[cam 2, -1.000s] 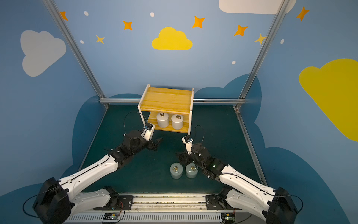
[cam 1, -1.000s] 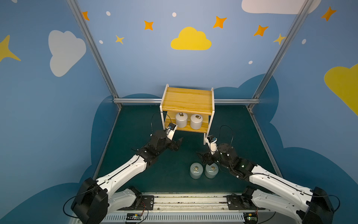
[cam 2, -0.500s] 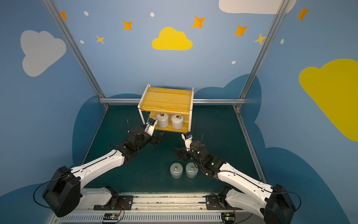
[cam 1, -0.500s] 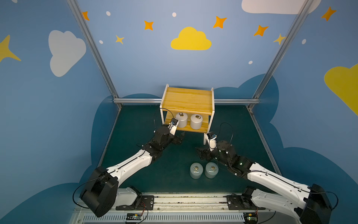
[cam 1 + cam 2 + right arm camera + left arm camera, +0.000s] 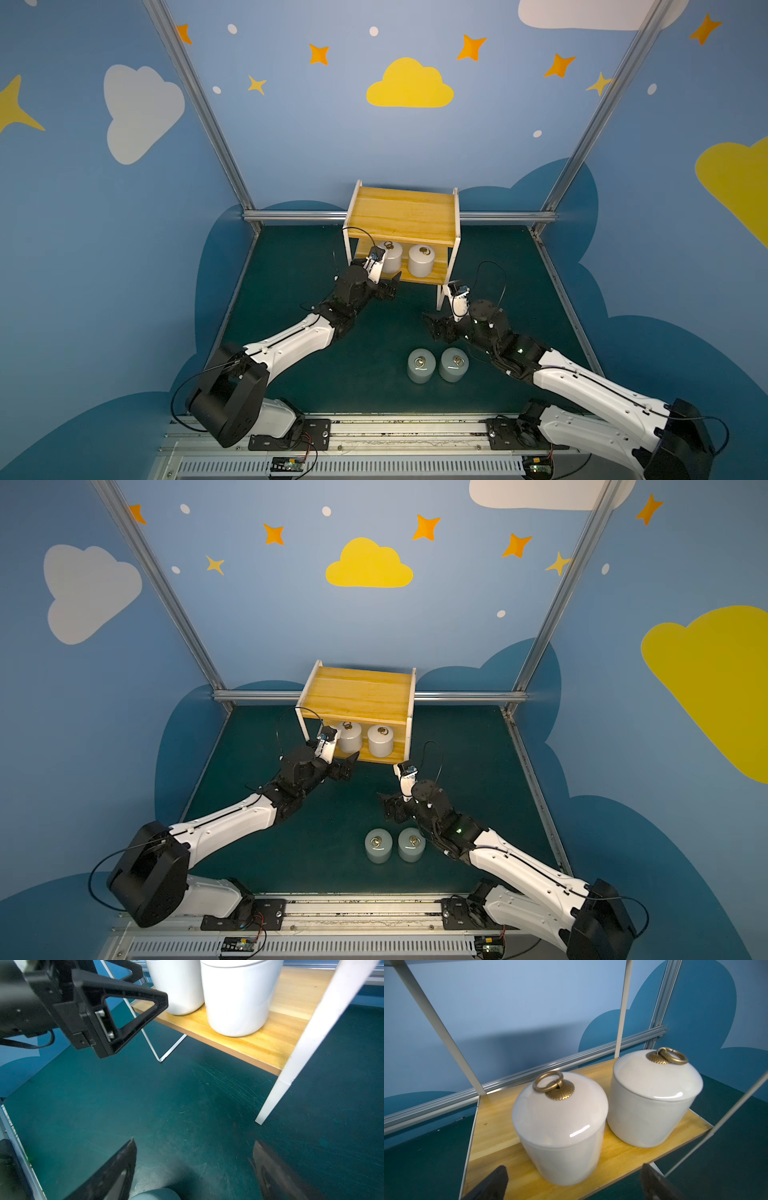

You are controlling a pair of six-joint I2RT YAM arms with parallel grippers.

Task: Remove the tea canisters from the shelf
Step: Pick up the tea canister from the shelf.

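In a top view, mid-frame, the wrist of the left arm covers part of the left off-white canister, and the upper board of the shelf hides the lower tier's back from us. In the right wrist view we lose both off-white lids past the frame edge; a grey-blue canister shows only a sliver (the rest out of frame). The right gripper shows blurred, cut-off fingers.

No readable text, labels, numbers (wall decals purely pictorial).
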